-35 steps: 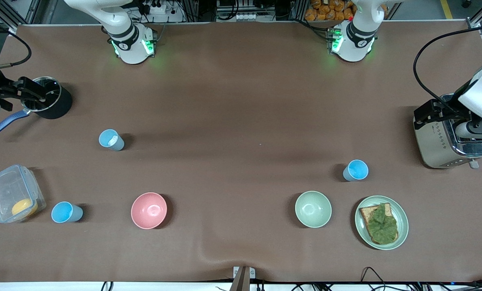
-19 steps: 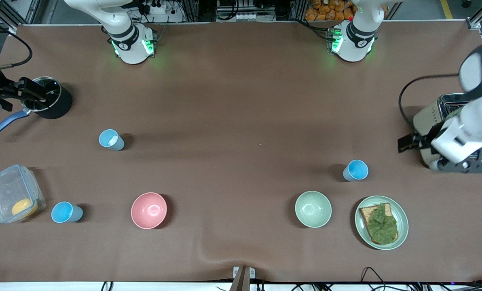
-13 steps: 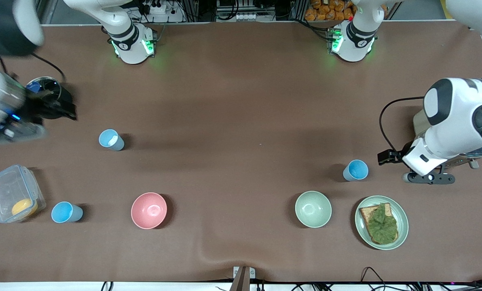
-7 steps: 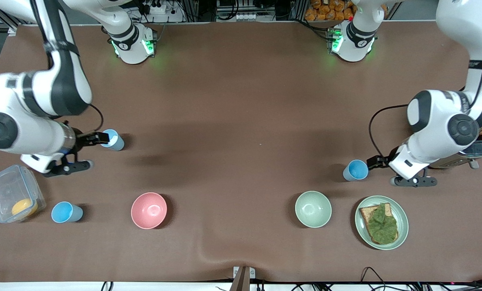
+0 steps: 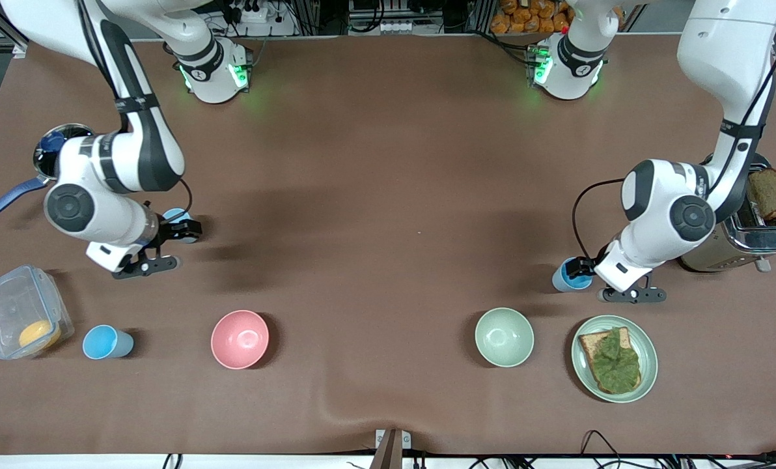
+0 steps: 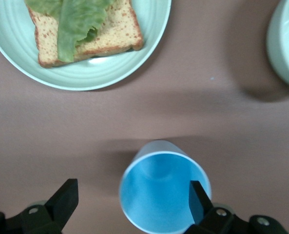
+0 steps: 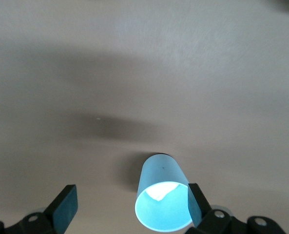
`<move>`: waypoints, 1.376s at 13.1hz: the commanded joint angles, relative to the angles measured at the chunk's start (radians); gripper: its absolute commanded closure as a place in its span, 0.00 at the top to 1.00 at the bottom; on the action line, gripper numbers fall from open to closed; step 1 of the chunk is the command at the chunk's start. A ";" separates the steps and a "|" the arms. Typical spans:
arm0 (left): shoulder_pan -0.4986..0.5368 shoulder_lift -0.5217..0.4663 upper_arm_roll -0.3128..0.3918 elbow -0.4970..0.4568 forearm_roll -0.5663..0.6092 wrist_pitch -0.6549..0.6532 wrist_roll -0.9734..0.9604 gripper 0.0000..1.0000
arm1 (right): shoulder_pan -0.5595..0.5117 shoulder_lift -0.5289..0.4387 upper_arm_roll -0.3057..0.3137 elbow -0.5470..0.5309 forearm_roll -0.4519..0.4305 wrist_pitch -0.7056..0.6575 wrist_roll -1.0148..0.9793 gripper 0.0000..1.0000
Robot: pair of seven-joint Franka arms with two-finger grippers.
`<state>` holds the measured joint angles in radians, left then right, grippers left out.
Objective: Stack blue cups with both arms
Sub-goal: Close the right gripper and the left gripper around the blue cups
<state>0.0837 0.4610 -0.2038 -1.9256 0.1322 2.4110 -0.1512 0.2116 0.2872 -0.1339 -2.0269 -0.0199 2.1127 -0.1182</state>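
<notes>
Both pincers, left (image 5: 575,266) and right (image 5: 181,230), gape low.

Overall light: even and fairly bright from overhead across the brown counter (image 5: 388,195).
Shadows: soft, broad dark bands lie on the counter near the pink bowl (image 5: 239,339), toward the robots' bases; each bowl and cup throws a short soft shadow.
Coloured light: green glow spills on the counter around both arm bases.
Glare: a pale highlight sits inside the pink bowl and the pale green bowl (image 5: 504,337); the toaster (image 5: 739,238) glints.
Left wrist view: sharp, well lit; cup (image 6: 161,195) shadow is diffuse.
Right wrist view: paler, washed-out; cup (image 7: 163,200) bottom shows a bright patch.
</notes>
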 commanded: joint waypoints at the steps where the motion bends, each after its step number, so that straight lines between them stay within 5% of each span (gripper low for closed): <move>1: 0.010 0.013 -0.003 -0.007 0.046 0.033 -0.028 1.00 | 0.000 -0.049 0.000 -0.093 -0.003 0.029 0.012 1.00; 8: 0.001 0.044 -0.006 -0.004 0.047 0.034 -0.082 1.00 | -0.024 -0.025 0.000 -0.159 -0.003 0.046 0.011 1.00; 9: -0.002 0.045 -0.006 -0.004 0.047 0.034 -0.090 1.00 | -0.023 -0.017 0.000 -0.159 -0.003 0.055 0.012 0.92; 11: -0.004 0.044 -0.006 -0.003 0.049 0.034 -0.093 0.63 | -0.015 -0.013 0.000 -0.157 -0.003 0.062 0.014 0.70; 12: -0.004 0.044 -0.006 -0.003 0.049 0.034 -0.093 0.37 | -0.015 -0.007 0.002 -0.157 -0.003 0.062 0.014 0.57; 14: -0.004 0.045 -0.008 -0.001 0.049 0.034 -0.093 0.05 | -0.014 0.004 0.000 -0.157 -0.003 0.064 0.012 0.34; 16: -0.004 0.042 -0.008 -0.001 0.049 0.033 -0.093 0.00 | -0.011 0.015 0.000 -0.156 -0.003 0.062 0.012 0.05; 18: -0.005 0.039 -0.009 0.005 0.050 0.033 -0.091 0.00 | -0.003 0.020 0.000 -0.151 -0.003 0.058 0.014 0.00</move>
<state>0.0790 0.5052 -0.2073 -1.9247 0.1492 2.4336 -0.2087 0.2020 0.3056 -0.1365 -2.1716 -0.0199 2.1622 -0.1182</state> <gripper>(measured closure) 0.863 0.872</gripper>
